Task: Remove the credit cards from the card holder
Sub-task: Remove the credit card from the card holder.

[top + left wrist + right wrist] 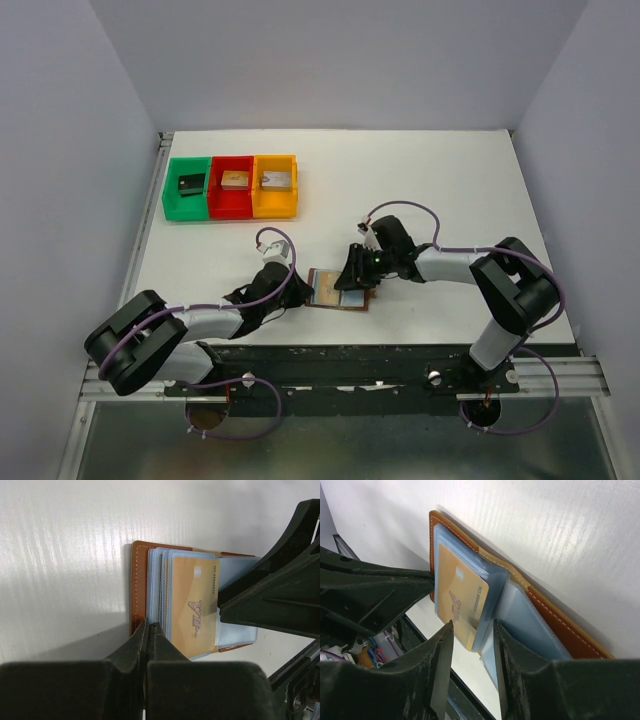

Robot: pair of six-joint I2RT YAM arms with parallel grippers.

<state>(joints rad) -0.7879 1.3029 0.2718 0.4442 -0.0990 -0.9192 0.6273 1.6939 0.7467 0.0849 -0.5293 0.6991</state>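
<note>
Pose: left arm (200, 325) stretched low, right arm (450, 265) bent, both reaching the wallet (139, 580) | left gripper (150, 625): closed tight, tips at wallet edge | right gripper (472, 627): half-spread around gold card (192, 605) corner

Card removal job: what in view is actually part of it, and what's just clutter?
Job:
- card holder
- gold card in its pocket
- left end effector
- right end effector

Lying about:
- green bin, black card
- red bin, tan card
- orange bin, grey card
</note>
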